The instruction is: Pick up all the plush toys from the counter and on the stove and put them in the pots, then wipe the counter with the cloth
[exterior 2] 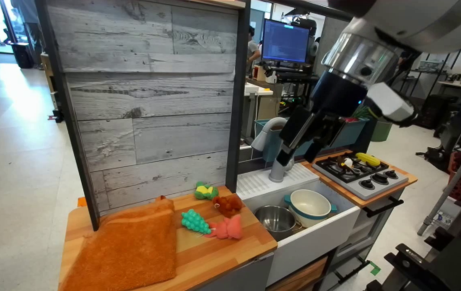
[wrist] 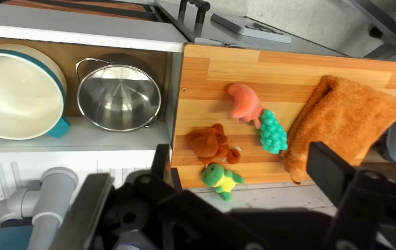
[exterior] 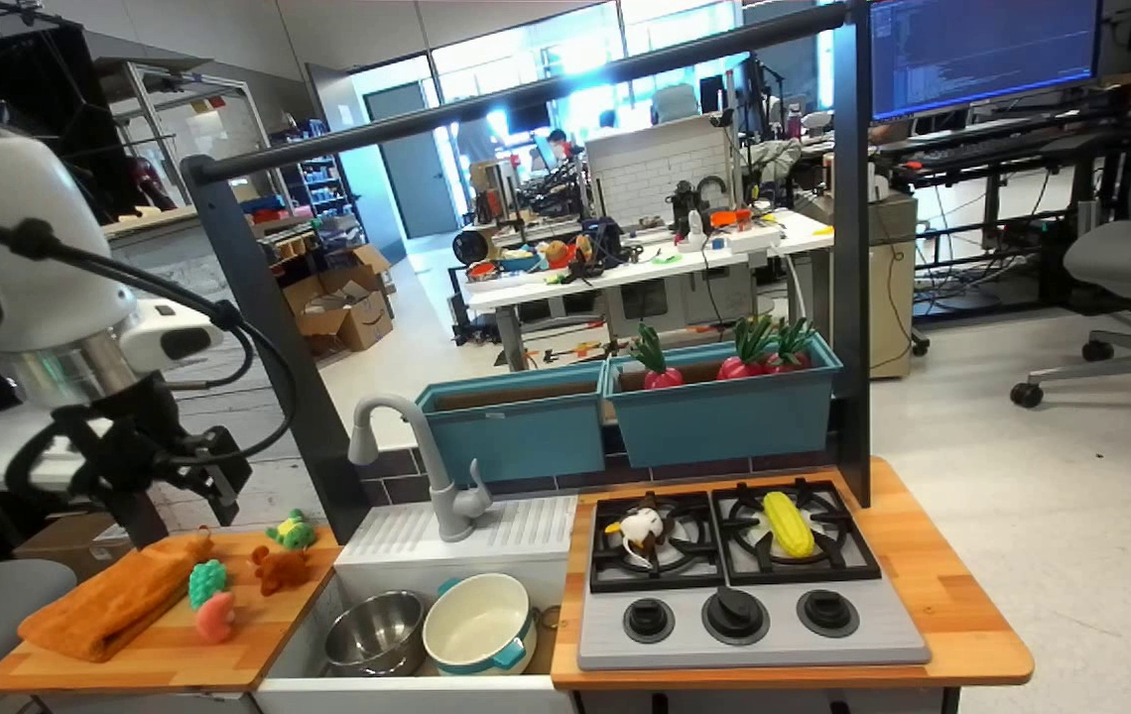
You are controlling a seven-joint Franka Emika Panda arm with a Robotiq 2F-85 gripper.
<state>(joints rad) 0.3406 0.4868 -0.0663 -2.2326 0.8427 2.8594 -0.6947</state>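
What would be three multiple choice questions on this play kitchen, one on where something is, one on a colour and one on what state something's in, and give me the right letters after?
1. Where is the long yellow toy?
A) In the sink
B) On the floor
C) On the stove

2. What colour is the cloth on the counter?
A) Orange
B) Blue
C) White

3. How does the gripper stand?
A) Shut on the cloth
B) Open, holding nothing
C) Shut on the long yellow toy

Right letters:
1: C, since both exterior views show it lying there.
2: A, since its orange fabric shows in all three views.
3: B, since its fingers stand wide apart in the wrist view, and the exterior views show nothing between them.
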